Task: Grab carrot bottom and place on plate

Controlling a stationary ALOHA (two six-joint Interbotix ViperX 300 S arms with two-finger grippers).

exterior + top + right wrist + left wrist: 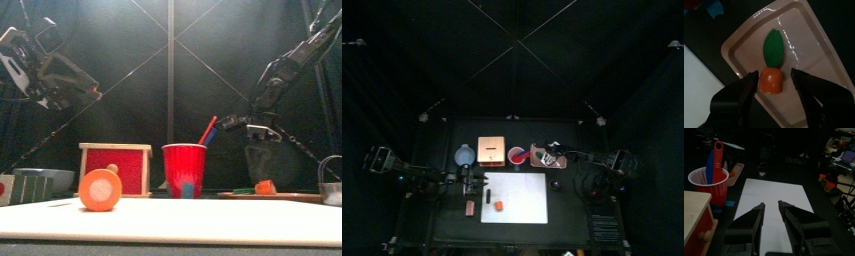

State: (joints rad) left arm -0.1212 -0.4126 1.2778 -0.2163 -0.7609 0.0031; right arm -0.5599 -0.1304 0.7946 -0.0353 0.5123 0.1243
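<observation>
We see the carrot bottom [498,206], a stubby orange-red piece, lying on the white sheet [527,190] near its left edge. In the front view its paler round face [100,190] is turned toward us. The plate [811,40], pale pink, squarish, shallow with rounded corners, sits flat well apart at the table's right [287,197].

Small black table [436,225] at centre of the top view. Directly on it: a white sheet [516,197] at lower centre, a wooden box [490,150] and a red cup [517,154] above, a pink plate [549,157] at upper right.
</observation>
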